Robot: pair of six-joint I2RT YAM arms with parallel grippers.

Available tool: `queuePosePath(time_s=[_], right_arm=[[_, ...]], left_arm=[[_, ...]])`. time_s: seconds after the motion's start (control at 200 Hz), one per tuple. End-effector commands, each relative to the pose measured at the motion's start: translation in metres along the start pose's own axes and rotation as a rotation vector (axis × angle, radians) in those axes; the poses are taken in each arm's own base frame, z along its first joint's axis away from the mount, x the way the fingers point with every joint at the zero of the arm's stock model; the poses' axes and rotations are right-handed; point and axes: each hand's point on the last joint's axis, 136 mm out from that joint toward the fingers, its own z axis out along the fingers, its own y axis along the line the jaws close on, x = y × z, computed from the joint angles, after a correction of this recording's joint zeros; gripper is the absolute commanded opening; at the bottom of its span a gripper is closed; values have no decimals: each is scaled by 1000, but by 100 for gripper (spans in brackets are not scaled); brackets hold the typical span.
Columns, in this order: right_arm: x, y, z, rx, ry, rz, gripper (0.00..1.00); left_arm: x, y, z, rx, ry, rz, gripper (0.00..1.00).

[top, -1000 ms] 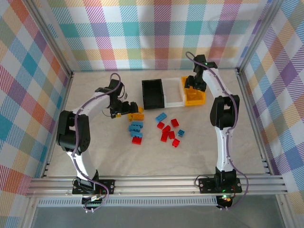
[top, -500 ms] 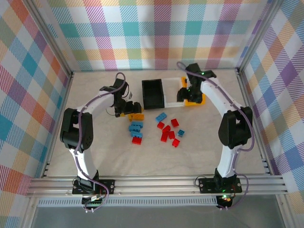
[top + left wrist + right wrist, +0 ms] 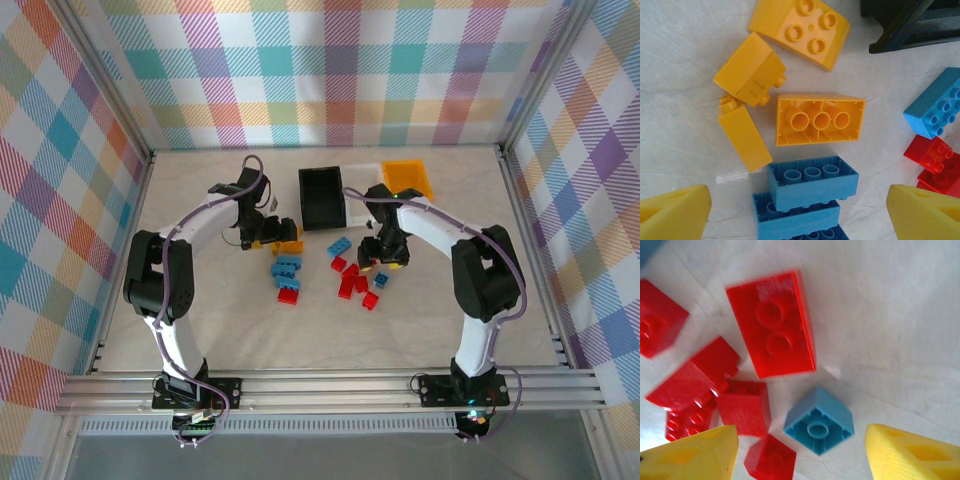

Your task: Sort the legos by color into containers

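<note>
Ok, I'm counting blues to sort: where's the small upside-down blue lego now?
In the right wrist view, the small blue lego lies between the right gripper's fingers, just below the long red lego.

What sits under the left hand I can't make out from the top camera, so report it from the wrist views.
Observer: The left hand is open over a blue brick lying on its side.
Operator: Now the orange one beside it.
Observer: The long orange brick lies hollow side up.
Operator: Check the right hand.
Observer: The right hand is open over a small blue brick, upside down.
</note>
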Motion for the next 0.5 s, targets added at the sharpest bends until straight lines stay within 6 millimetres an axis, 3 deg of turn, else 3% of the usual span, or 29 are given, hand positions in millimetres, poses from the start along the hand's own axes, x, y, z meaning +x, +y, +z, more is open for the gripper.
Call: queuePosePath(time_s=[0.0,0.34,0.495], right_arm=[[-19,12,7,-28,-26,-12,67],[-44,12,25,3,-29,-34,62],[-52,8,30,38,-36,-29,55]], left_arm=[[8,-5,-11,17,-2,10,91],[15,0,-8,8,8,5,92],[13,-1,-7,6,10,10,92]])
